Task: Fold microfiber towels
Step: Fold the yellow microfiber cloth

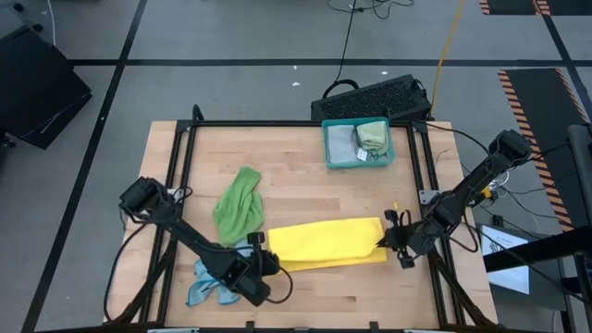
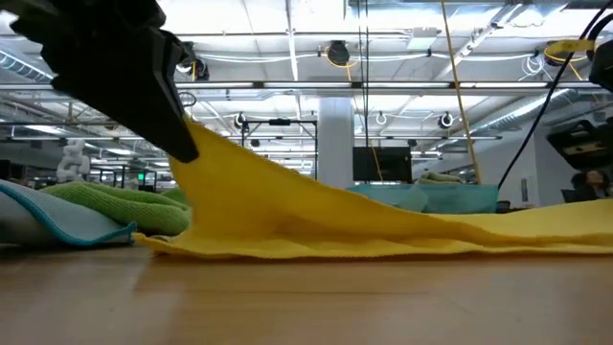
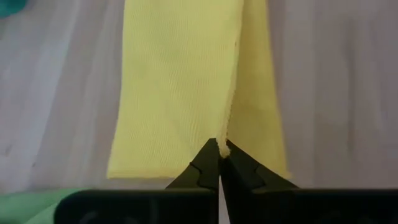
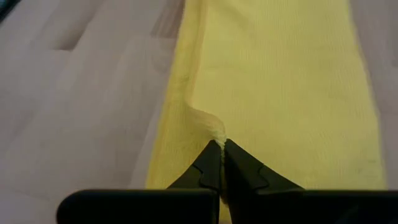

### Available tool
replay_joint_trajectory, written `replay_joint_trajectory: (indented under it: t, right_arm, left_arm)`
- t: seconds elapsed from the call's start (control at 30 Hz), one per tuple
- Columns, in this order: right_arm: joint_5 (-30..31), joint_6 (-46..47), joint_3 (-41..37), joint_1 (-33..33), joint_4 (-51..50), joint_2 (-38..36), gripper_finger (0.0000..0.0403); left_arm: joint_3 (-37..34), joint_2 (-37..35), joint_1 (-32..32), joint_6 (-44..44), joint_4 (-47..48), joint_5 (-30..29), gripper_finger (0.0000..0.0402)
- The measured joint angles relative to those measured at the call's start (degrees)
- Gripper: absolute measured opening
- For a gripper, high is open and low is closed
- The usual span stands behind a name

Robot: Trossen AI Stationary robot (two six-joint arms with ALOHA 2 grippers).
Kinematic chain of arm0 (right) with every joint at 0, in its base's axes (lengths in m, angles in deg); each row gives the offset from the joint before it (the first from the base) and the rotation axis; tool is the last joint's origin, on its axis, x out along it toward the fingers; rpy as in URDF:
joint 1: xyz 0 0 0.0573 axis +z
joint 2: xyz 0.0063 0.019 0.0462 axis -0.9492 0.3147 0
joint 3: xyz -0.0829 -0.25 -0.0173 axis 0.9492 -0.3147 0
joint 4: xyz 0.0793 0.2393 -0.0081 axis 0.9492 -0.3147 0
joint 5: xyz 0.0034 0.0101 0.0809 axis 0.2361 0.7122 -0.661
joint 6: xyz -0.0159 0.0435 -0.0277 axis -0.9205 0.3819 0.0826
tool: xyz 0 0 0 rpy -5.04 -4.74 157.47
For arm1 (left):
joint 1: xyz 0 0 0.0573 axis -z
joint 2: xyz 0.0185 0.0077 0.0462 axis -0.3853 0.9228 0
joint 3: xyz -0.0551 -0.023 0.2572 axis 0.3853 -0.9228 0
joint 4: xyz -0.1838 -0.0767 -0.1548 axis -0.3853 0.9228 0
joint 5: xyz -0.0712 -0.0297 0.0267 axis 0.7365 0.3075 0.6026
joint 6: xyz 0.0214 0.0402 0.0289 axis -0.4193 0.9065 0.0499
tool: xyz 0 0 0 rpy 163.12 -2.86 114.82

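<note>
Yellow towel [image 1: 328, 242] lies folded lengthwise on the table [image 1: 305, 166], well in front of the teal tray [image 1: 358, 144]. Left gripper [image 1: 262, 263] and right gripper [image 1: 387, 240] each pinch an opposite end with jaws pressed together. Green towel [image 1: 238, 203] sits beside it, blue towel [image 1: 205, 282] nearby.

No legible text, label, brand, number or sign anywhere.

Towels loose on the table: we count three, namely yellow towel [image 1: 328, 243], green towel [image 1: 239, 205], light blue towel [image 1: 205, 285].
Trays: we count one teal tray [image 1: 359, 125].
Towels in that tray: we count two.
Keyboards: we count none.
</note>
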Motion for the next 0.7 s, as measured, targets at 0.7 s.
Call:
replay_joint_trajectory:
  t: [0.7]
  right_arm:
    - [-3.53, 1.43, 0.0, -0.04, -0.45, 0.0, 0.0036]
  left_arm:
    - [0.02, 0.0, 0.75, 1.25, -3.17, 3.85, 0.0014]
